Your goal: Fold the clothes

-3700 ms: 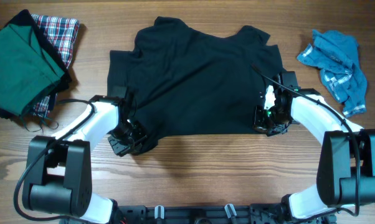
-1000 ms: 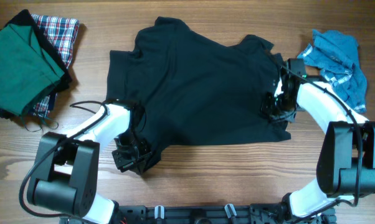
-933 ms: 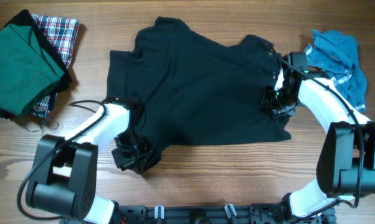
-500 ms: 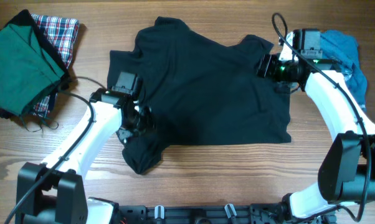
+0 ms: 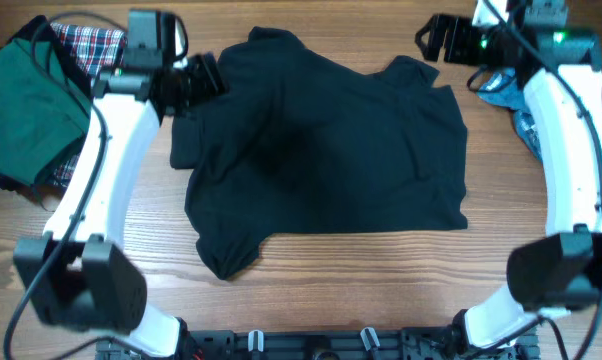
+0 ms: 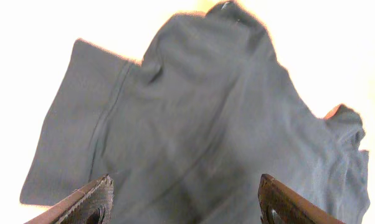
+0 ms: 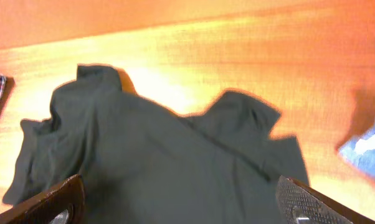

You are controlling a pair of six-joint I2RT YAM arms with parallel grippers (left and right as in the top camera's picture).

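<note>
Wooden table [image 5: 361, 290] with black shirt [image 5: 321, 150], green garment [image 5: 21, 110]

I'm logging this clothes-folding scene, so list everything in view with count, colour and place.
black T-shirt: one, black, spread rumpled at the table's middle
green folded garment: one, dark green, far left
plaid cloth: one, red, white and blue checks, partly under the green garment
blue crumpled garment: one, blue, far right, partly behind the right arm
wooden table: one, brown, beneath everything
left gripper: one, dark, open, above the shirt
right gripper: one, dark, open, above the shirt
</note>
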